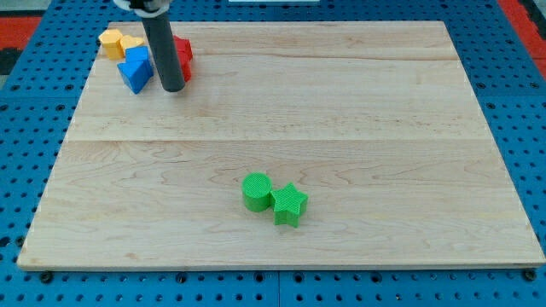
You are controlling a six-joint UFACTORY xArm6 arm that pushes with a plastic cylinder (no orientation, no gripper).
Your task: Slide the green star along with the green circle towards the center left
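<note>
Green star (290,205), green circle (257,191): touching, light, rigid, probably slippery on tabletop (358,111). Push star's right side. No jaws; tip (173,86) far off.

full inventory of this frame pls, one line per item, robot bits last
green circle: 1, green, lower middle of the board, touching the star on its left
green star: 1, green, lower middle, just right of the circle
blue blocks: 2, blue, top left corner cluster; one looks wedge-like, hard to tell
yellow blocks: apparently 2, yellow, top left corner, above the blue ones
red blocks: 2, red, top left, partly hidden behind the rod
wooden board: 1, light wood, fills most of the view
pegboard base: 1, blue, around the board
my tip: 1, dark rod end, top left between the blue and red blocks, far from both green ones
</note>
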